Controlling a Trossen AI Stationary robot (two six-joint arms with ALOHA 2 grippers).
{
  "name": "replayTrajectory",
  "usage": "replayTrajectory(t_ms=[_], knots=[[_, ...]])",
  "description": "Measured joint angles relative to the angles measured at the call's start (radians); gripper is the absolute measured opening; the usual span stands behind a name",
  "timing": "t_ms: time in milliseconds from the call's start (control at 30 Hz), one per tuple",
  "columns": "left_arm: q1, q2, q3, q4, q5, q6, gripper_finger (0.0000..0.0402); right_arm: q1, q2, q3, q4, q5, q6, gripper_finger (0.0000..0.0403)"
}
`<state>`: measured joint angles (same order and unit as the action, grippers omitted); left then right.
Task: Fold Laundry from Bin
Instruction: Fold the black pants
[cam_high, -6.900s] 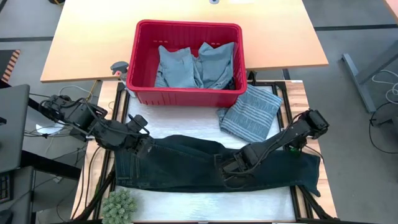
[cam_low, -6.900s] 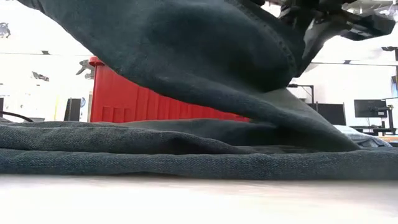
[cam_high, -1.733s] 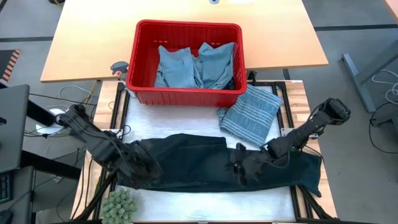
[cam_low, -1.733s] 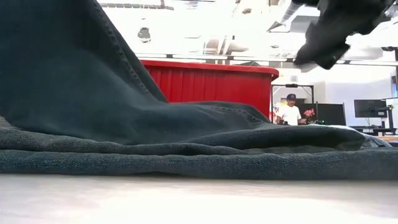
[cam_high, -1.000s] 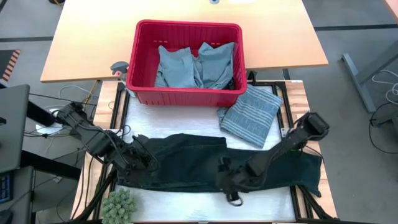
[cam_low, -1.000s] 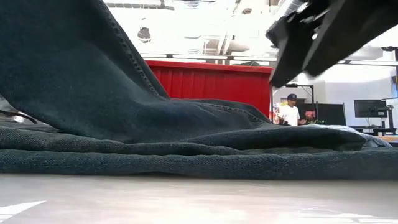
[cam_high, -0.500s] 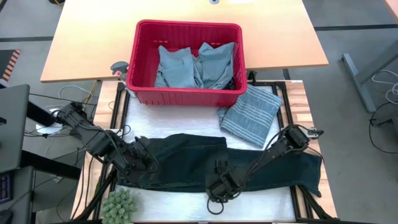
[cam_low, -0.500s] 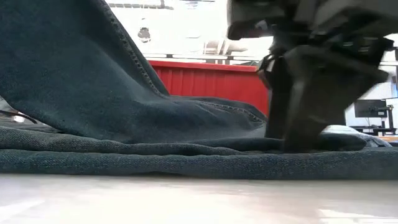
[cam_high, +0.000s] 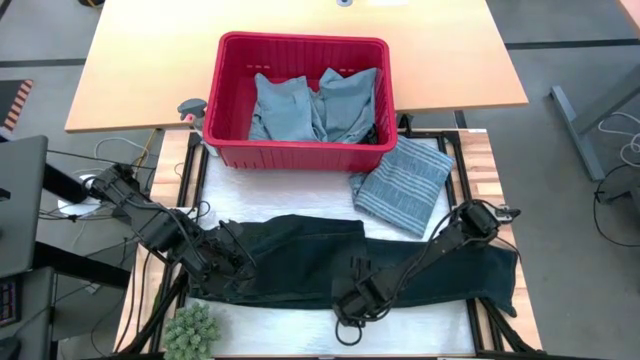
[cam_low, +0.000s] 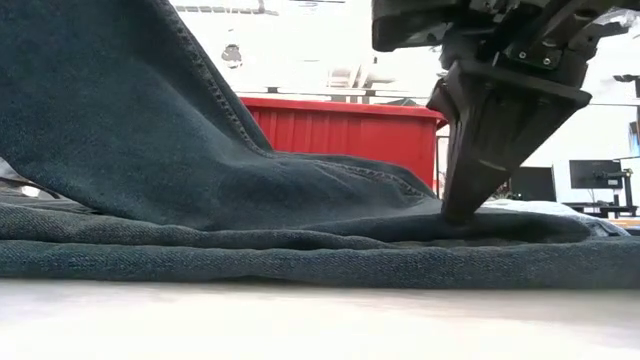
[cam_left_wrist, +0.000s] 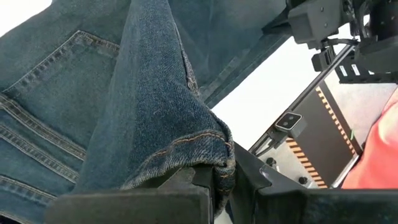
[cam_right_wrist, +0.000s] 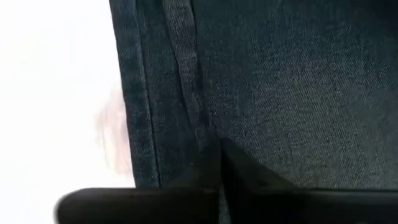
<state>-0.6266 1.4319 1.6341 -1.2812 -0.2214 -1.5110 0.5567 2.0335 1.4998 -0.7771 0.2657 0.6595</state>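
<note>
Left gripper (cam_left_wrist: 214, 180) fingers clamp the jeans (cam_high: 300, 262) at their left end; right gripper (cam_right_wrist: 219, 155) fingers pinch the near hem mid-tabletop.

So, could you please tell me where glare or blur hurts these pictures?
Low view: ceiling lights wash out the room above the bin, and the table's near edge is blurred. Right wrist view: bare table beside the jeans is blown out white. High view: evenly lit and sharp.
</note>
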Motion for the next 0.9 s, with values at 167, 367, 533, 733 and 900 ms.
replayTrajectory(t_ms=[167, 367, 533, 733, 900], knots=[[0.000, 0.000, 0.000, 0.009, 0.001, 0.002, 0.0011, 0.008, 0.000, 0.000, -0.004, 0.002, 0.006, 0.0018], [0.015, -0.014, 0.008, 0.160, -0.003, -0.017, 0.0011, 0.038, -0.005, 0.050, -0.090, 0.012, 0.039, 0.0015], [0.046, -0.017, 0.008, 0.234, -0.004, -0.017, 0.0011, 0.072, -0.005, 0.113, -0.229, 0.082, 0.140, 0.0015], [0.110, -0.005, -0.002, 0.155, -0.009, 0.060, 0.0011, 0.102, -0.005, 0.115, -0.256, 0.105, 0.259, 0.0015], [0.180, 0.012, -0.003, 0.128, -0.011, 0.184, 0.0011, 0.125, -0.003, 0.106, -0.310, 0.112, 0.401, 0.0015]])
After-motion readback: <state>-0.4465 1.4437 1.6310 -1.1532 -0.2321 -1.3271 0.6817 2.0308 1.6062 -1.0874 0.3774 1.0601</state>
